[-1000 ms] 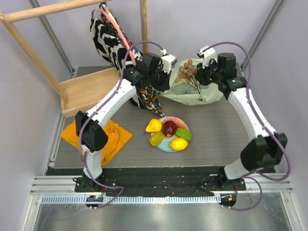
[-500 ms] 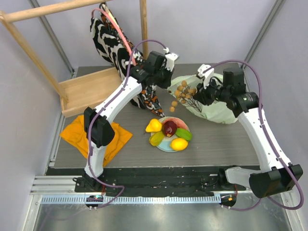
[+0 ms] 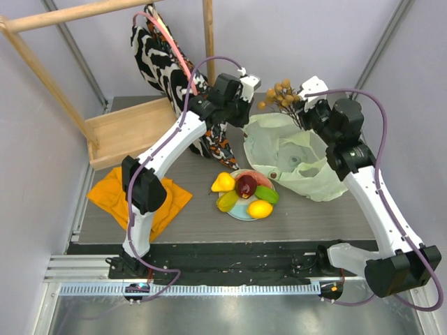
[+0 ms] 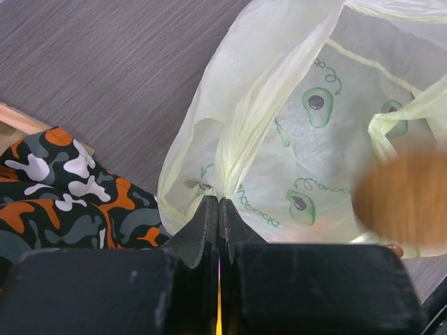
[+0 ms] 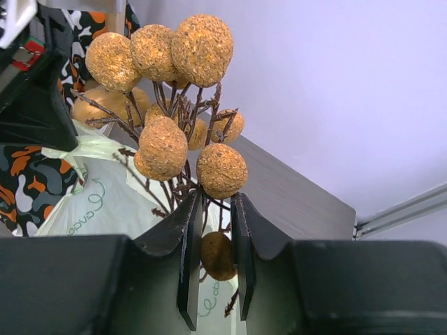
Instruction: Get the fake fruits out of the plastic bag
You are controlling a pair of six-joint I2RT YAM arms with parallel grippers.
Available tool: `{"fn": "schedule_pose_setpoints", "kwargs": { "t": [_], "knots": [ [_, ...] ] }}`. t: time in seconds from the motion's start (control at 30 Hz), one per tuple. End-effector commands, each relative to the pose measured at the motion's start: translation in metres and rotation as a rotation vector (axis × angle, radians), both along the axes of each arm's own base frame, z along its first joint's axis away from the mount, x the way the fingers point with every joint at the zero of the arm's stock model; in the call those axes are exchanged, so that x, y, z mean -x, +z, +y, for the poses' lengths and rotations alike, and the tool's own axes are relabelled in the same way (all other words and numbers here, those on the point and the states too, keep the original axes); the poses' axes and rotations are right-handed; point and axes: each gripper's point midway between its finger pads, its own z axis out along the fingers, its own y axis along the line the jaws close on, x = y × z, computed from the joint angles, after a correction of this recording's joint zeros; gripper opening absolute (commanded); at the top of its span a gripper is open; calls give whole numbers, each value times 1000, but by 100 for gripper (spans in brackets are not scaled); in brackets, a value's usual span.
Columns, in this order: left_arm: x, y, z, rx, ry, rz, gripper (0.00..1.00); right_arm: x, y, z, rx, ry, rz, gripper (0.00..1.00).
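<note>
The pale-green plastic bag (image 3: 290, 157) lies open on the table at back right. My left gripper (image 3: 246, 115) is shut on its left rim, pinching a fold of the bag (image 4: 230, 160). My right gripper (image 3: 305, 105) is shut on the brownish grape bunch (image 3: 279, 94) and holds it in the air above the bag's back edge; in the right wrist view its jaws (image 5: 213, 209) clamp the dark stems and one ball of the grape bunch (image 5: 167, 84). A yellow pear (image 3: 223, 182), a dark red ball (image 3: 245, 186), green ovals (image 3: 267, 194) and a yellow oval (image 3: 260, 209) lie on the plate (image 3: 239, 213).
A zebra-patterned cloth bag (image 3: 157, 52) hangs on a wooden rack (image 3: 42, 66) at back left. A camouflage cloth (image 3: 218, 146) lies under my left arm. An orange cloth (image 3: 167, 202) lies at front left. A wooden tray (image 3: 126, 129) sits at the left.
My right gripper has lifted the grape bunch up and back out of the bag. The bag has spread open and shifted toward the right. My left gripper still pinches the rim.
</note>
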Motion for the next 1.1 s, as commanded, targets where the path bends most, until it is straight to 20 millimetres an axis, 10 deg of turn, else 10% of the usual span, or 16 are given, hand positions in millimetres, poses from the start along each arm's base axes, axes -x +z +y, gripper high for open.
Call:
{"fn": "schedule_pose_setpoints", "kwargs": {
  "t": [0.0, 0.33, 0.4, 0.57, 1.07],
  "knots": [
    [-1, 53, -2, 94, 25, -90, 0, 4, 66, 11, -83, 66, -158, 1],
    [-83, 119, 65, -5, 554, -461, 0, 67, 2, 46, -57, 326, 194, 4],
    [-85, 123, 62, -8, 537, -483, 5, 75, -13, 52, -29, 366, 227, 4],
    [-71, 99, 47, -21, 422, -404, 60, 90, -59, 68, 35, 459, 388, 4],
    [-47, 80, 40, -59, 330, -340, 71, 149, -151, 119, 285, 801, 652, 4]
  ]
}}
